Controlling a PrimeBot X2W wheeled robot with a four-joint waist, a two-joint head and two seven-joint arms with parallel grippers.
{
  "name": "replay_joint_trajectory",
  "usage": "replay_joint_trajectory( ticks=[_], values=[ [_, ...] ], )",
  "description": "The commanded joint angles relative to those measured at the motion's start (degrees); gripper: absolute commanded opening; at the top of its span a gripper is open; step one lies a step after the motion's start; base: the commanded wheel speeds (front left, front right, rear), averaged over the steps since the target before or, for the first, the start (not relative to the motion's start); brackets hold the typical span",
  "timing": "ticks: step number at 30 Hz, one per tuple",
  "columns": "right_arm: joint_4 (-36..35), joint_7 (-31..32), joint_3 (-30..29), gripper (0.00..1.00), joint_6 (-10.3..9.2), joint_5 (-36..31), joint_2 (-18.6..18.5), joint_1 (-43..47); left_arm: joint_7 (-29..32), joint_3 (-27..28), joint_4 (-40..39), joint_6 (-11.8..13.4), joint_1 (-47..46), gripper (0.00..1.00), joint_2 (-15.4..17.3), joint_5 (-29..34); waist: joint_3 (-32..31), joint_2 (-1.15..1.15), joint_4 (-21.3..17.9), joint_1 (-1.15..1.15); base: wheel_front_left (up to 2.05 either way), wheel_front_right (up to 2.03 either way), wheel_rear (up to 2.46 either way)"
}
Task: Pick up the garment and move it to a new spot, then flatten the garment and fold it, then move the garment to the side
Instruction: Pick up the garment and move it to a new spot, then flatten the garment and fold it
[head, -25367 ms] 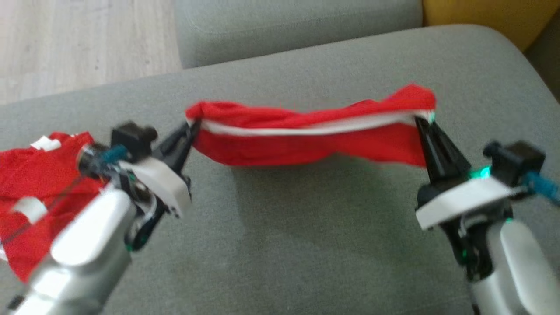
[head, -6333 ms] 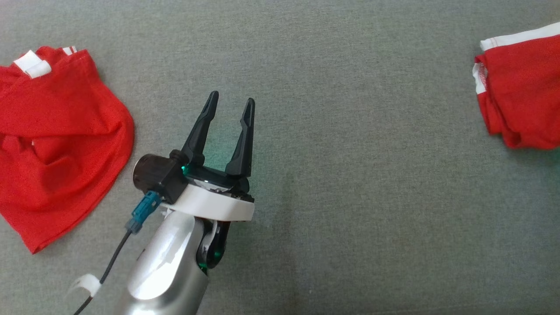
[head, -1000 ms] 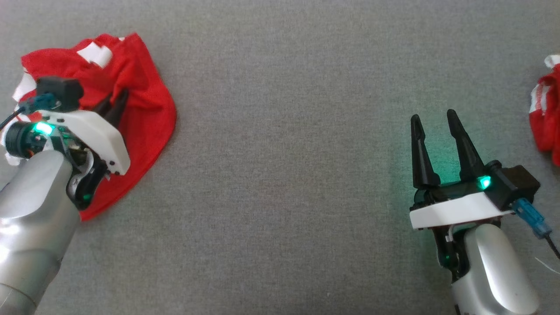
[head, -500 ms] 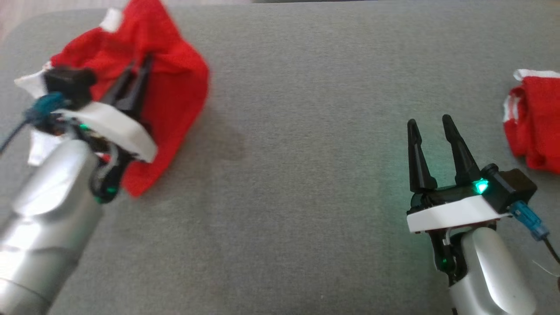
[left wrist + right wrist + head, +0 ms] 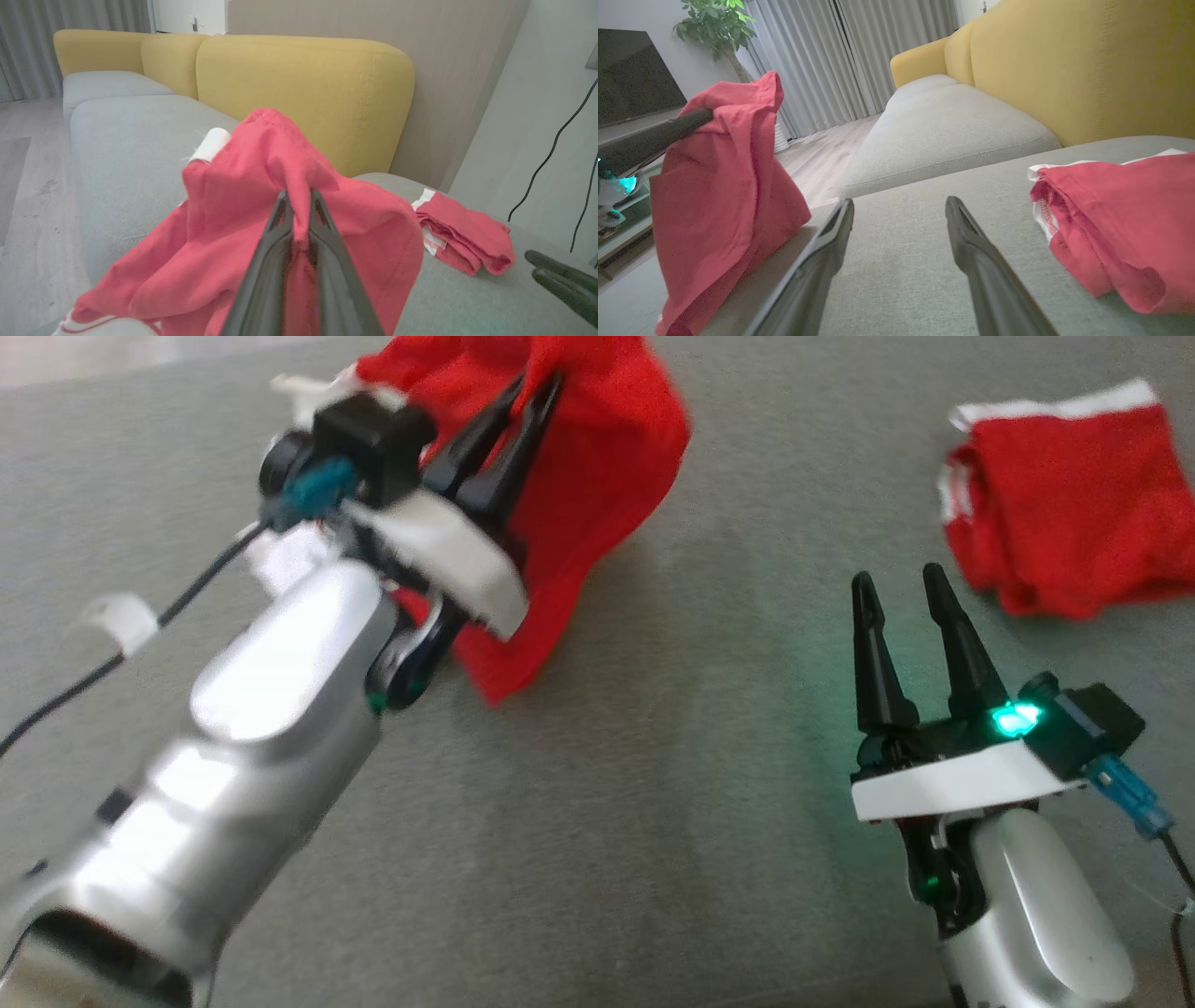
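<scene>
My left gripper (image 5: 537, 387) is shut on a pinch of the red garment (image 5: 597, 476) and holds it raised over the grey sofa seat (image 5: 653, 803). The cloth drapes down from the fingertips, and its lower end reaches the cushion. In the left wrist view the garment (image 5: 224, 242) bunches around my closed left gripper (image 5: 296, 196). The right wrist view shows the hanging garment (image 5: 724, 186) at the left. My right gripper (image 5: 898, 581) stands open and empty low over the seat, right of the garment, and its own view shows the right gripper (image 5: 900, 205) with bare cushion between the fingers.
A second red garment with white trim (image 5: 1055, 495) lies folded on the seat at the far right, just beyond my right gripper; it is also in view as the folded garment (image 5: 1111, 214). A yellow backrest (image 5: 303, 79) rises behind the seat. Wooden floor (image 5: 93, 355) lies past the seat's left edge.
My left gripper has lifted the garment off the cushion and carried it right, toward the middle of the seat. The head camera has shifted too. The right gripper has opened and moved lower.
</scene>
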Motion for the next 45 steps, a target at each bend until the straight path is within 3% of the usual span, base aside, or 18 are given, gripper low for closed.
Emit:
replay_joint_trajectory(
  ticks=[1, 3, 4, 5, 10, 18, 23, 26, 30, 36, 45],
  values=[
    [-2.2, -0.6, 1.5, 1.00, -0.04, 0.6, 0.1, -2.1, -0.7, 2.6, -1.3, 0.6, -4.5, 0.00, 0.5, 0.3, 1.6, 0.00, -2.8, 0.00, 0.00, 0.00, 0.00],
    [-2.3, -0.6, 1.9, 1.00, -0.04, 1.2, 0.1, -2.2, -0.9, 2.6, -0.2, 0.7, -6.1, 0.00, -0.7, 0.7, 1.8, 0.00, -3.9, 0.00, 0.00, 0.00, 0.00],
    [-2.4, -0.6, 2.0, 1.00, -0.04, 1.4, 0.1, -2.2, -1.2, 2.7, 0.5, 0.8, -6.8, 0.93, -1.3, 0.8, 1.8, 0.00, -4.2, 0.00, 0.00, 0.00, 0.00],
    [-2.4, -0.6, 2.1, 1.00, -0.04, 1.5, 0.1, -2.1, -1.6, 2.6, 1.3, 1.0, -7.3, 1.00, -1.6, 1.2, 1.6, 0.00, -4.4, 0.00, 0.00, 0.00, 0.00],
    [-2.3, -0.6, 1.4, 1.00, -0.04, 1.7, 0.1, -1.3, -4.8, 3.4, 5.1, 2.2, -7.4, 1.00, -1.2, 2.1, 0.7, 0.00, -3.6, 0.00, 0.00, 0.00, 0.00],
    [-2.1, -0.6, -0.5, 1.00, -0.04, -0.2, 0.1, 0.1, -10.0, 6.3, 6.8, 3.0, -0.6, 1.00, 4.1, 0.7, -2.3, 0.00, 1.7, 0.00, 0.00, 0.00, 0.00],
    [-0.4, -0.6, -1.3, 1.00, -0.04, -2.9, 0.1, 2.5, -12.0, 8.8, 2.8, 4.2, 10.6, 1.00, 8.5, -0.2, -6.5, 0.00, 7.5, 0.00, 0.00, 0.00, 0.00],
    [0.7, -0.6, -1.2, 1.00, -0.04, -3.8, 0.1, 3.8, -12.3, 9.3, 0.0, 5.4, 17.2, 1.00, 9.3, -0.2, -8.5, 0.00, 9.9, 0.00, 0.00, 0.00, 0.00],
    [2.7, -0.6, -0.7, 1.00, -0.04, -4.7, 0.1, 5.7, -12.4, 11.4, -4.3, 7.9, 25.8, 1.00, 8.3, 0.4, -11.1, 0.00, 12.6, 0.00, 0.00, 0.00, 0.00],
    [4.7, -0.6, -1.1, 1.00, -0.04, -4.8, 0.1, 7.1, -12.4, 16.7, -9.9, 10.8, 37.3, 1.00, 3.1, 3.9, -12.9, 0.00, 14.5, 0.00, 0.00, 0.00, 0.00],
    [3.9, 4.8, 1.0, 1.00, -0.04, -9.0, 0.1, 4.2, -12.4, 22.7, -11.5, 8.2, 39.9, 1.00, -1.7, 9.2, -11.7, 0.00, 17.4, 0.00, 0.00, 0.00, 0.00]
  ],
)
